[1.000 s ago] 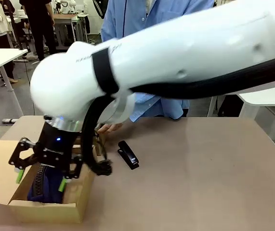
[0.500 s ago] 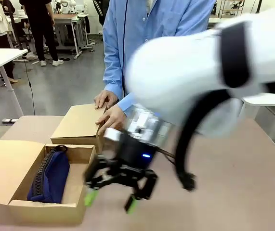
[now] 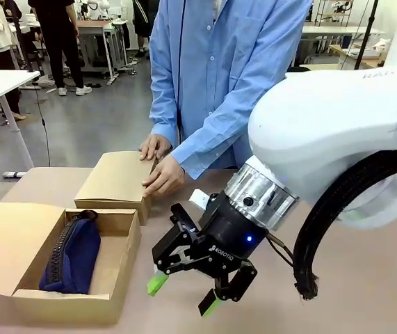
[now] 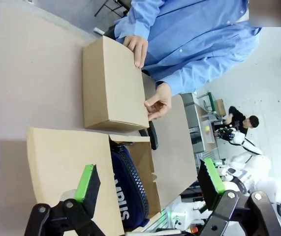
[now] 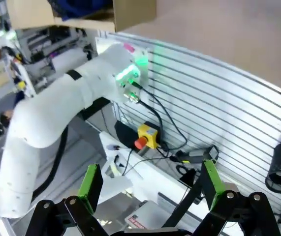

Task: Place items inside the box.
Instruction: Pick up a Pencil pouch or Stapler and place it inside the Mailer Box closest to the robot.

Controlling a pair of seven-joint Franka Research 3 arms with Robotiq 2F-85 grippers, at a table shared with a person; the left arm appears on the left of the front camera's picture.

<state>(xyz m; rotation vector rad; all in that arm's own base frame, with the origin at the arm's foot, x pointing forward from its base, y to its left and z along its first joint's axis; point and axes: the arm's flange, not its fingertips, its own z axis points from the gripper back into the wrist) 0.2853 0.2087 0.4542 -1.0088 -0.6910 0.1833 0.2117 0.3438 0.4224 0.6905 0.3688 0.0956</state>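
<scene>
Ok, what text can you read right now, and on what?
"ROBOTIQ": on the black body of the right gripper, front view.
"PUS": end of the white lettering on the navy pouch in the open box, left wrist view; the rest is hidden.
Grey print on the white right arm: too faint to read.

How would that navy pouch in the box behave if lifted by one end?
Probably floppy: the navy pouch looks like soft fabric, lying slack in the box. It would likely sag. Its zip edge might offer a firmer grip.
</scene>
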